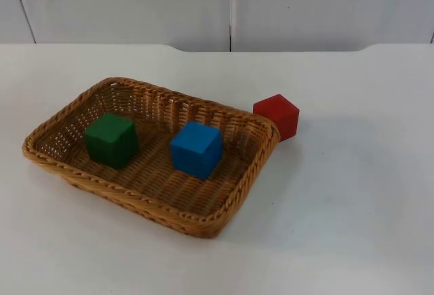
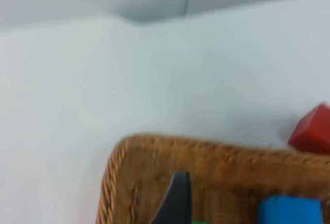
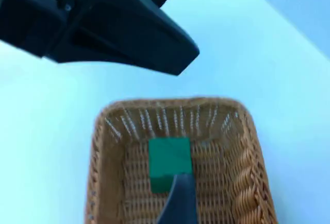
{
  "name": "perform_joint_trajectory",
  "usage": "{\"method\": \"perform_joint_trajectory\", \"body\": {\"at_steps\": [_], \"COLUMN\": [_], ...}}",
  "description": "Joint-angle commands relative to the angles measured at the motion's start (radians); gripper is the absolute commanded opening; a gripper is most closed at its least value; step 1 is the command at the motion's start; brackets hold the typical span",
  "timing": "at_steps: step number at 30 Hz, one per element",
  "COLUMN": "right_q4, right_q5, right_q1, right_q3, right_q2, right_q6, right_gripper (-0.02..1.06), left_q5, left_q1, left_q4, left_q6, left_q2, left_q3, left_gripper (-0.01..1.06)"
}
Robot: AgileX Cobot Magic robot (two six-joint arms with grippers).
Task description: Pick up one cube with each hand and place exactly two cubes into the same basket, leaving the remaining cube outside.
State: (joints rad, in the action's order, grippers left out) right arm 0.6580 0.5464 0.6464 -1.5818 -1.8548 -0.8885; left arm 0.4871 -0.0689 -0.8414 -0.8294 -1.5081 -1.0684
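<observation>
Both grippers hang raised above the table, the left gripper (image 2: pixel 172 203) over the basket's (image 1: pixel 146 203) rim and the right gripper (image 3: pixel 178 203) over its inside; whether either is released or clenched I cannot tell. Below them the green cube (image 1: pixel 111 140) and the blue cube (image 1: pixel 196 149) sit apart on the basket floor. Outside, the red cube (image 1: pixel 277 115) rests on the white table (image 1: pixel 352 200), just beside the basket's corner. Woven of tan wicker, the basket is a shallow rectangle with a braided rim; the cubes are smooth and matte.
</observation>
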Motion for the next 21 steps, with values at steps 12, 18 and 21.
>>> {"method": "perform_joint_trajectory", "body": {"at_steps": [12, 18, 21], "right_q4": [-0.003, -0.006, -0.006], "right_q5": [0.114, 0.1, 0.068], "right_q1": [0.003, 0.003, 0.003], "right_q3": [0.012, 0.106, 0.158], "right_q2": [0.114, 0.169, 0.204], "right_q6": [0.044, 0.044, 0.044], "right_gripper": [0.69, 0.69, 0.69], "left_q5": [0.131, 0.186, 0.19], "left_q1": [-0.007, -0.007, -0.007], "left_q4": [0.061, 0.074, 0.074], "left_q6": [-0.003, 0.001, 0.004], "left_q2": [0.194, 0.241, 0.265], "left_q3": [-0.003, -0.003, 0.005], "left_gripper": [0.77, 0.77, 0.77]}}
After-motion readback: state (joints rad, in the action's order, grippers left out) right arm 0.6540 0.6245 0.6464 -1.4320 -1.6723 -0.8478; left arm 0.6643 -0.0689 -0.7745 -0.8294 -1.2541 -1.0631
